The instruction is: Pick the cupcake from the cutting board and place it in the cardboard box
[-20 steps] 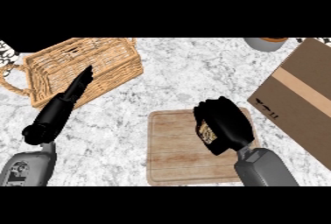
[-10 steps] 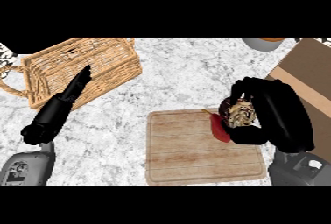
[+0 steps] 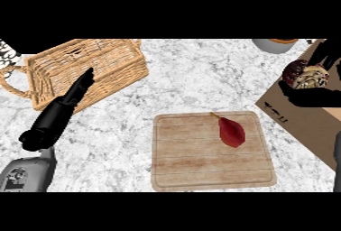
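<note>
**Cardboard box right beneath the cupcake, right hand wrapped round it**

From where I stand, the right hand (image 3: 311, 97) is up at the far right, its black fingers curled round the cupcake (image 3: 307, 79) so that only the pale frosted top and a bit of dark wrapper peek out between fingers and thumb. The cupcake is off the cutting board (image 3: 193, 158) and held in the air. What matters for the next move is what lies under that hand: the brown face of the cardboard box (image 3: 300, 122) runs below it and off toward the robot's side, so I would judge the drop is mostly straight down, not across. The box runs long on a slant, from up by the hand down to the lower right edge. Whether its top is open under the hand I cannot tell, and nothing inside it shows.

Well to the left of the hand and nearer the robot, the board lies flat on the marble table (image 3: 200, 76) with one red leaf-shaped thing (image 3: 232, 131) on it. The left hand (image 3: 66, 104) is far off on the other side, fingers straight and together, lying over the corner of a wicker basket (image 3: 100, 63); what that basket holds I cannot make out. The right hand is plainly the nearer one for the job. A bowl (image 3: 273, 44) sits just left of the right hand, at the table's far edge.
</note>
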